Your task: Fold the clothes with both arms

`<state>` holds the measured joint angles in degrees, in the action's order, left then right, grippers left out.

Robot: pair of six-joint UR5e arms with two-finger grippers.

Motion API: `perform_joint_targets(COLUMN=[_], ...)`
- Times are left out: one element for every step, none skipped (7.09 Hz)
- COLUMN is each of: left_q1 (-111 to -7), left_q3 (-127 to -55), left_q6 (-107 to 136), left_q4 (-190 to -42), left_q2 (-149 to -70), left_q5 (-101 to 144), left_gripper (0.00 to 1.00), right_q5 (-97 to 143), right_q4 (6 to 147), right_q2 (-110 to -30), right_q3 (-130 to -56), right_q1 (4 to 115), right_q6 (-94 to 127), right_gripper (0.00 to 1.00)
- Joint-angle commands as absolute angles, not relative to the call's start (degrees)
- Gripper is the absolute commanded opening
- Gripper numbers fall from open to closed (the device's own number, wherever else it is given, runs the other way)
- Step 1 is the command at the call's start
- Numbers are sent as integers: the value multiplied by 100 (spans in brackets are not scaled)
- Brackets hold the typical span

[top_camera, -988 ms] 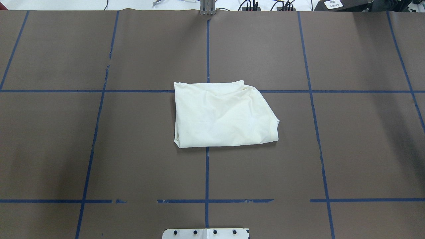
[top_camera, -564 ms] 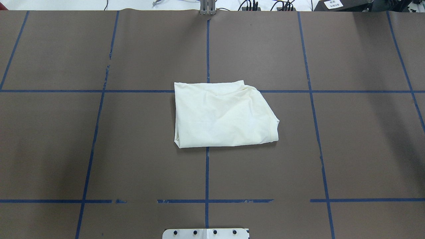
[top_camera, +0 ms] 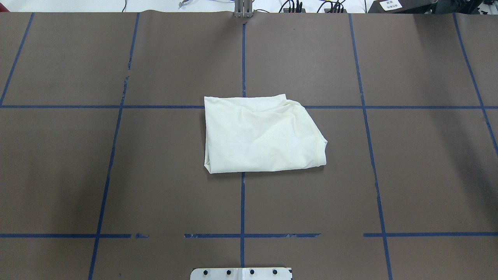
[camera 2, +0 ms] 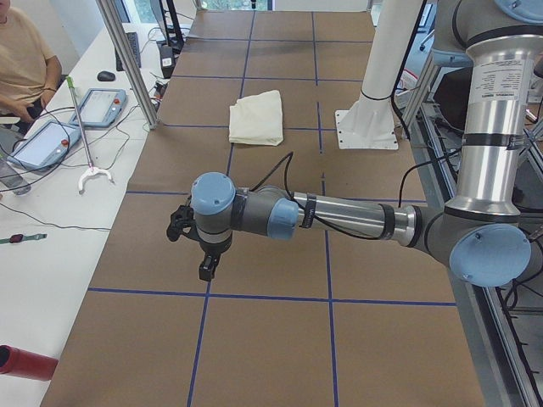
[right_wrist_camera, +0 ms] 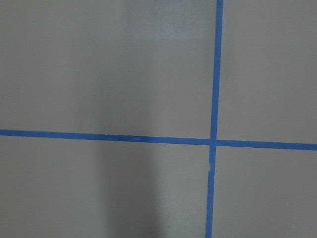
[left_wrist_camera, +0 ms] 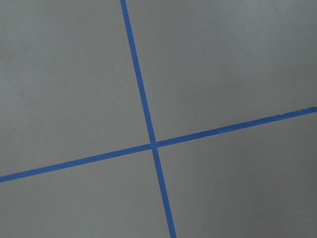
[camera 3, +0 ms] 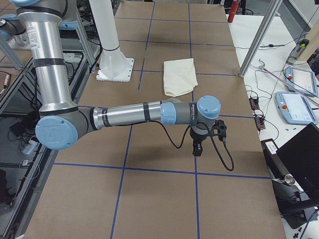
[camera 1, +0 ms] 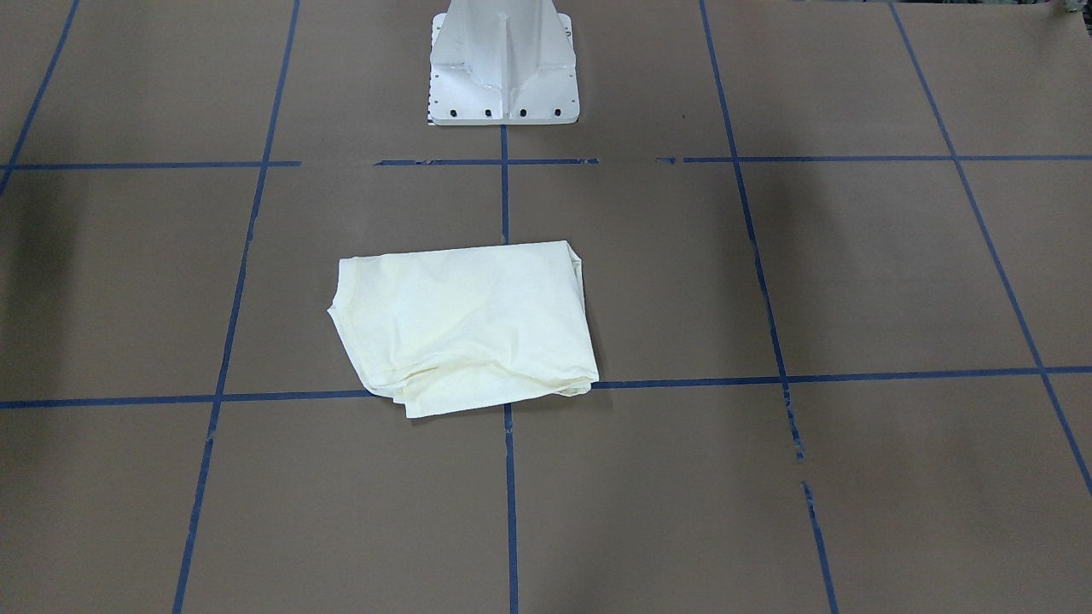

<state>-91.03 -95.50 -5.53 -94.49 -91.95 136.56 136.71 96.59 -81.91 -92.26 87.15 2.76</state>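
The folded shirt (top_camera: 260, 134) lies midway between the left hand (camera 2: 206, 270) and the right hand (camera 3: 197, 148), well apart from both. Both are open.

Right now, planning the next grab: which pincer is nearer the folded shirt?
Right, narrowly. The left pincer and the right pincer hang beyond opposite ends of the shirt, over matching tape crossings, but the shirt lies off-centre toward the right.

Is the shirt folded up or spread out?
Folded: the shirt is a compact bundle with stacked layers at its edge, no sleeves showing.
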Motion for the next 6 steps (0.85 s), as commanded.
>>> perform_joint_targets(left_q1=[-9105, -9114, -9114, -9114, -9114, -9114], left_q3=[-9536, -9562, -9623, -9633, -9624, -9589], left_q6=[-563, -563, -563, -545, -536, -545], left_q4=[-9554, -9554, -9545, -9615, -9737, -9747], left_q2=[-9176, -9176, -9202, -9193, -9176, -9184], left_q5=[13658, 13667, 13667, 13641, 13658, 13658], left_gripper=[100, 100, 100, 100, 100, 100], right_q5=[13676, 13676, 13667, 13667, 13676, 13676], right_q4=[9650, 9650, 9650, 9650, 9650, 9659], right_q2=[-8200, -8200, -8191, -8191, -8191, -8191], right_q3=[-9272, -9290, -9281, -9290, -9281, -9281], right_q1=[8675, 8640, 8622, 8622, 8579, 8561], right_q6=[273, 281, 281, 290, 290, 290], right_gripper=[100, 100, 100, 100, 100, 100])
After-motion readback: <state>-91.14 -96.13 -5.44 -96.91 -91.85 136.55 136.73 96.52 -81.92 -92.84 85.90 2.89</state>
